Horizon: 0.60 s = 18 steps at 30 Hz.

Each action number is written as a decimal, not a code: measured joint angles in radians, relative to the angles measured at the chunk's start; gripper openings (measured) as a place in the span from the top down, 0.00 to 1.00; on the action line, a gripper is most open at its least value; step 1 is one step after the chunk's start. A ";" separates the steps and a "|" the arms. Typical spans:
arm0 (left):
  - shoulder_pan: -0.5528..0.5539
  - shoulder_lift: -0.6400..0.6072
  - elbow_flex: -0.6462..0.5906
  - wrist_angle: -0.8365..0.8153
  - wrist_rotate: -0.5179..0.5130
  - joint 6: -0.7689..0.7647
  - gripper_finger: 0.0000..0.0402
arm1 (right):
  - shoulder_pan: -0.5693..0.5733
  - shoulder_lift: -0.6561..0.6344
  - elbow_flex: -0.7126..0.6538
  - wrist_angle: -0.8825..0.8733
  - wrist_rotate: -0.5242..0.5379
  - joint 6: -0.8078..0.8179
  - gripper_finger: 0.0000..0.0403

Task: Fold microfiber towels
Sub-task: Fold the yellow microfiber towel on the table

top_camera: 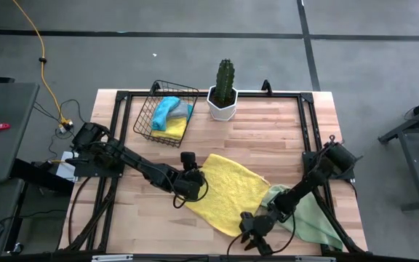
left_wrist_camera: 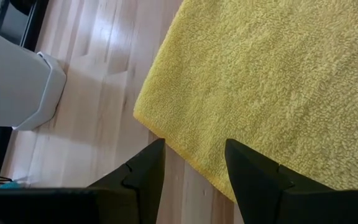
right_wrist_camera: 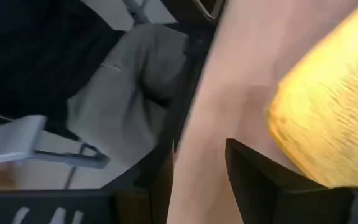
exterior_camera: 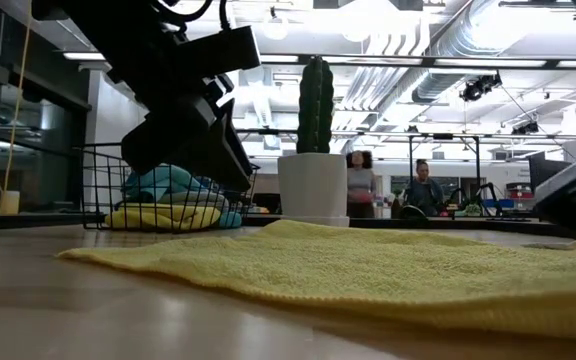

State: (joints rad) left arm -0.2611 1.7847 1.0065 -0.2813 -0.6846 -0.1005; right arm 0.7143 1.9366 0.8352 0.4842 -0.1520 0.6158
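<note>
The bright yellow microfiber towel (top_camera: 229,193) lies flat on the wooden surface (top_camera: 268,138). The left gripper (top_camera: 189,180) is released at its edge. The right gripper (top_camera: 252,231), also released, is at its near corner.

L hand (top_camera: 193,177) low mid-table, fingers apart; R hand (top_camera: 250,231) near front edge, fingers apart.

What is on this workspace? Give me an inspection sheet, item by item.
Surface: wooden table in a black frame.
Job's things: yellow towel spread flat; pale green towel bunched under the right arm; blue, grey and yellow towels piled in the wire basket.
Clutter: potted cactus at the far edge.
End effectors: left end effector open at the yellow towel's edge; right end effector open at its near corner, holding nothing.
Cables: yellow cable on the floor.
Surroundings: two people far behind.
</note>
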 joint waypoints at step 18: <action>0.119 0.067 0.000 0.372 0.102 0.071 0.61 | -0.002 -0.296 0.000 -0.400 0.316 -0.172 0.66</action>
State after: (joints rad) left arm -0.1424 1.8521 1.0065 0.0909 -0.5824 -0.0292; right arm 0.7128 1.6405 0.8356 0.0840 0.1644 0.4435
